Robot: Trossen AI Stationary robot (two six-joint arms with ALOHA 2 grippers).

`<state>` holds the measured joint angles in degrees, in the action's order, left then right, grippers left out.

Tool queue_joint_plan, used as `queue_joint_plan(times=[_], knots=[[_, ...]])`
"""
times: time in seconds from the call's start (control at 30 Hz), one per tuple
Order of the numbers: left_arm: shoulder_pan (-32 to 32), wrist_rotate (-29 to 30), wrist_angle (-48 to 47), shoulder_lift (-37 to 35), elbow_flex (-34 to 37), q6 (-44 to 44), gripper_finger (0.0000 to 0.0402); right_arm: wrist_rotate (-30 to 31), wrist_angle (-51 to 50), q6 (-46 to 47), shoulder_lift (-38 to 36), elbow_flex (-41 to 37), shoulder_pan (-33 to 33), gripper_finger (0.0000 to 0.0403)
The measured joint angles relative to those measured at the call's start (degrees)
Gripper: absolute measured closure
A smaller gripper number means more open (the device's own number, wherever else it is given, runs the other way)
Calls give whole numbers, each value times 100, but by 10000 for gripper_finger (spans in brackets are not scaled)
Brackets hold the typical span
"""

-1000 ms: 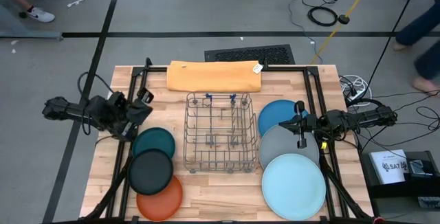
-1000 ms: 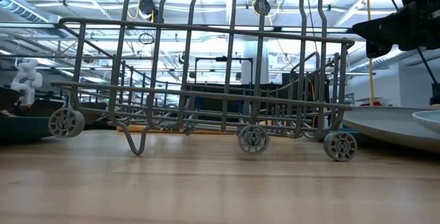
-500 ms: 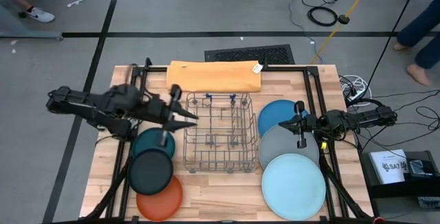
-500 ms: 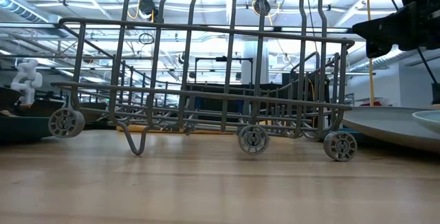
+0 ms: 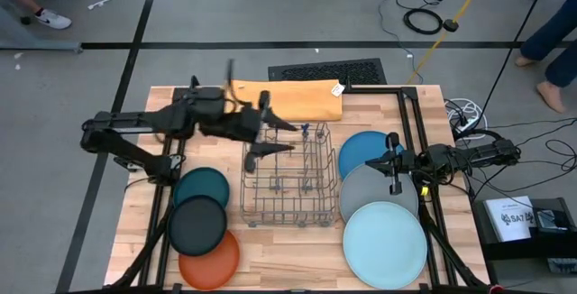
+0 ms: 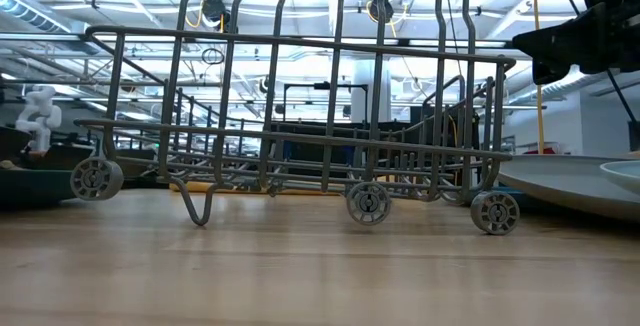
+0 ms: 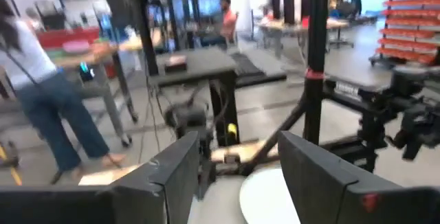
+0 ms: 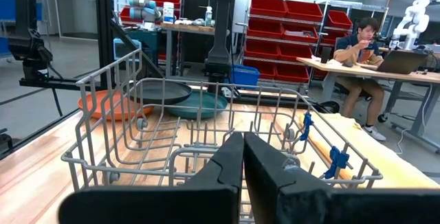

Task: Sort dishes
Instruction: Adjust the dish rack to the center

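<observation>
Three smaller plates lie overlapping at the table's left: dark teal [image 5: 201, 187], black [image 5: 198, 225] and orange [image 5: 209, 260]. Three larger ones overlap at the right: medium blue [image 5: 365, 152], grey [image 5: 377, 193] and light blue [image 5: 385, 243]. My left gripper [image 5: 285, 137] hangs open and level above the far left part of the wire rack [image 5: 287, 175], with nothing between its fingers [image 7: 237, 176]. My right gripper [image 5: 394, 164] rests shut at the right, above the medium blue and grey plates, pointing at the rack [image 8: 242, 161].
The empty wire rack [image 6: 300, 136] stands on small wheels in the table's middle. A folded orange-yellow cloth [image 5: 281, 99] lies along the far edge behind it. Black frame rails run along both sides of the table. People stand and sit in the room beyond.
My left arm has swung up from its rest at the table's left edge and reached toward the right and far side, ending above the rack's far left part. Its gripper has levelled out and opened. The plates and the rack have not moved.
</observation>
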<state>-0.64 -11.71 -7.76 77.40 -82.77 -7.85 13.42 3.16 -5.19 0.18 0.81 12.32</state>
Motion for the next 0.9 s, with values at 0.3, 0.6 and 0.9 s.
queue_joint_plan(times=[0.3, 0.6, 0.9], knots=[[-455, -26, 33, 605, -146, 0, 201, -48, 770, 1222, 1, -14, 13, 394], [-634, -120, 415, 752, -147, 258, 201, 6, 1084, 2319, -1, -12, 13, 394], [-1434, -1433, -624, 1754, -1229, 1482, 201, 1, 1215, 1847, -1, -1, 13, 394]])
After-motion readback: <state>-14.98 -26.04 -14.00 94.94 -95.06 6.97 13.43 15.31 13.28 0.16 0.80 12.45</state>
